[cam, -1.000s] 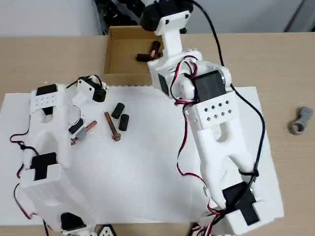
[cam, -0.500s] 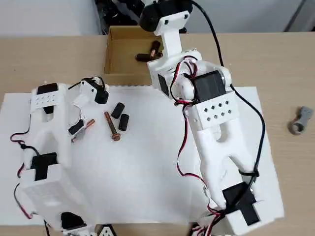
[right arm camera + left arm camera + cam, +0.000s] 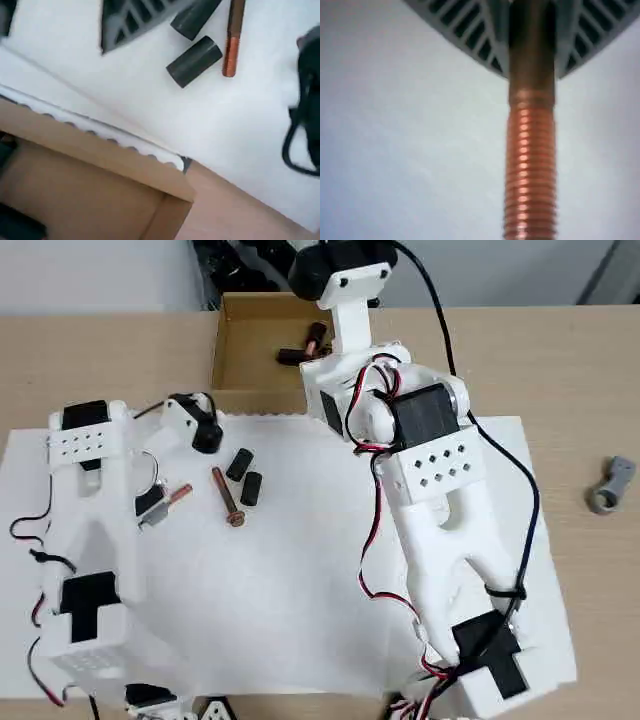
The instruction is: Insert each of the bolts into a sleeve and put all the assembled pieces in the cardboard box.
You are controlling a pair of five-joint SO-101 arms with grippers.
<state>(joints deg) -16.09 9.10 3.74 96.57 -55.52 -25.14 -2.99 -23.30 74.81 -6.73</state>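
The left hand [image 3: 153,505] is clamped on a copper bolt [image 3: 530,150] by the shank, its thread free for the sleeves [image 3: 252,488] lying just beyond the hand (a loose bolt [image 3: 228,497] between).

left tool [image 3: 158,504] clamped around a bolt [image 3: 179,494], arm extended forward; right arm [image 3: 440,510] stretched farther forward, angled inward.

Built from white printed-plastic shells on both the left arm [image 3: 95,530] and the right arm [image 3: 440,530], with black box-shaped servo motors [image 3: 428,415] set at the joints. Wired with thin red and black cables [image 3: 379,500] looping loose along the links. Pierced with rows of small round holes in flat white plates [image 3: 440,468].
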